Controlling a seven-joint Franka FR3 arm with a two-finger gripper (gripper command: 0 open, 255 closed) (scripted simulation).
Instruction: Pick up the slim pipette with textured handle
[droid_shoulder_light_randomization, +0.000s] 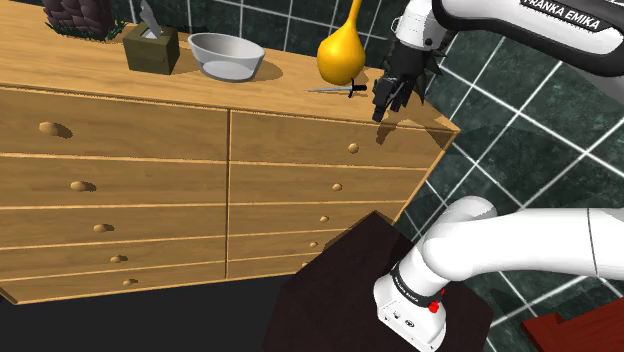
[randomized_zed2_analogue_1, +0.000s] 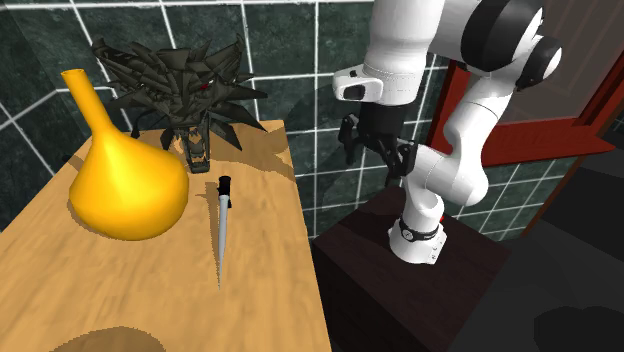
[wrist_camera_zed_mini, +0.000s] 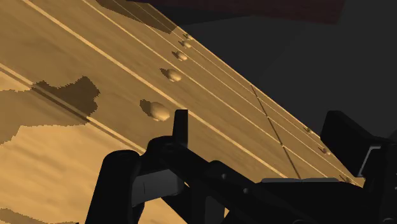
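Observation:
The slim pipette (droid_shoulder_light_randomization: 332, 90) lies flat on the wooden dresser top (droid_shoulder_light_randomization: 200, 90), a thin grey shaft with a black ribbed handle, right beside the yellow flask (droid_shoulder_light_randomization: 340, 50). From the second exterior view, the pipette (randomized_zed2_analogue_1: 221, 232) points its black handle toward the dark spiky beast head, with the flask (randomized_zed2_analogue_1: 125, 185) at its left. My gripper (droid_shoulder_light_randomization: 384, 102) hangs open and empty a short way off the pipette's handle end, near the dresser's corner. It (randomized_zed2_analogue_1: 376, 152) stands just past the dresser's edge. At the wrist, the fingers (wrist_camera_zed_mini: 180, 127) stand apart over the dresser's front.
A grey bowl (droid_shoulder_light_randomization: 227, 55) and a dark tissue box (droid_shoulder_light_randomization: 150, 47) stand further along the top. Drawer knobs (wrist_camera_zed_mini: 159, 112) line the dresser front. Dark green tiled walls (droid_shoulder_light_randomization: 500, 110) close in behind. The stand (droid_shoulder_light_randomization: 380, 300) sits below.

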